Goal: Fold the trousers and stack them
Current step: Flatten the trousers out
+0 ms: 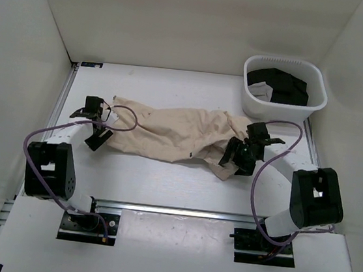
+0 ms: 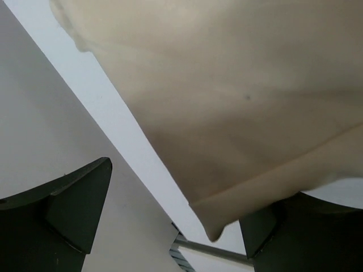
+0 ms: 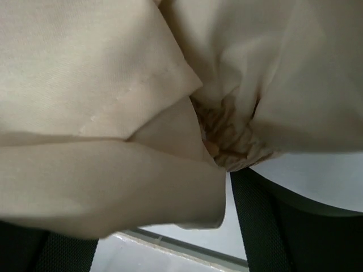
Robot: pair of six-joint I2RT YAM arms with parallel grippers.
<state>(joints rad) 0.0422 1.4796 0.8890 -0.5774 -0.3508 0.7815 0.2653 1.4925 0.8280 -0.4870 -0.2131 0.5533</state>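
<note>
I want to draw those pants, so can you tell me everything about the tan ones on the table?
The tan trousers look like soft woven cloth, plain beige and wrinkled. They lie stretched sideways across the white table, hem end to the left, bunched gathered end to the right. The left gripper is open at the hem; the right gripper sits at the bunched end, cloth between its fingers.

Trousers (image 1: 175,134) — matt beige cloth, basket (image 1: 280,106) — white plastic
</note>
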